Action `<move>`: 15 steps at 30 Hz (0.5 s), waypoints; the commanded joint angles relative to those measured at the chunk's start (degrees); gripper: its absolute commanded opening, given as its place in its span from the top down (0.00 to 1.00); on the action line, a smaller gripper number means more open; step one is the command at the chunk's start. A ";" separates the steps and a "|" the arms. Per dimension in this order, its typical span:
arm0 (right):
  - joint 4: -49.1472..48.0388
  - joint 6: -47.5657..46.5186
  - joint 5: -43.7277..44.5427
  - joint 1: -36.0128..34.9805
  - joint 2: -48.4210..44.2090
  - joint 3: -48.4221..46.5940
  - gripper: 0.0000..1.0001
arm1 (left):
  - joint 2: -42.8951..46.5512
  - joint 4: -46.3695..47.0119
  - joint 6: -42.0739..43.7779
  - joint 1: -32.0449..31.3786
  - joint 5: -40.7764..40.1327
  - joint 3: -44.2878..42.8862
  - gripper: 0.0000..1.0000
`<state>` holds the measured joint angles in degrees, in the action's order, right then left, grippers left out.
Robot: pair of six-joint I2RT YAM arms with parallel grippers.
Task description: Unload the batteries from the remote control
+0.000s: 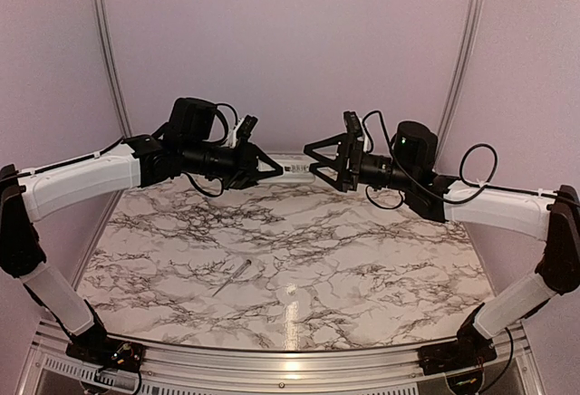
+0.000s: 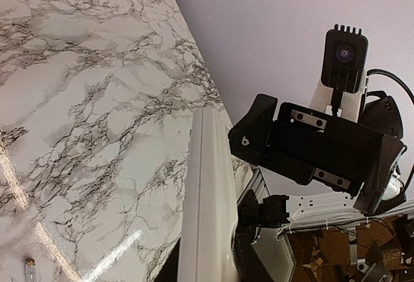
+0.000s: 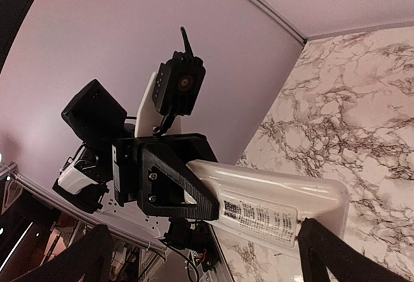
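The remote control (image 1: 293, 170) is held in the air above the far edge of the marble worktop (image 1: 362, 259), about at its middle, lying level between the two arms. The left gripper (image 1: 270, 167) has its fingers closed on one end of it. The right gripper (image 1: 313, 161) stands at the other end with its fingers spread wide, both on the same side of the remote; if they touch the remote I cannot tell. A thin pale grey stick (image 1: 233, 277) lies on the worktop, nearer the front edge, left of the middle.
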<state>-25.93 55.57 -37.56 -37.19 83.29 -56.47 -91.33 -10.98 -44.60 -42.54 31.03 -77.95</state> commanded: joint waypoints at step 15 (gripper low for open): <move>-4.45 5.08 -10.90 -0.76 1.62 2.82 0.02 | 3.43 22.10 1.98 -3.82 15.58 -0.81 1.00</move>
<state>-32.86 58.06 -40.51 -35.46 83.13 -55.13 -90.94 -7.20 -44.73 -42.46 31.83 -77.38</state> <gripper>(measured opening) 0.985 0.210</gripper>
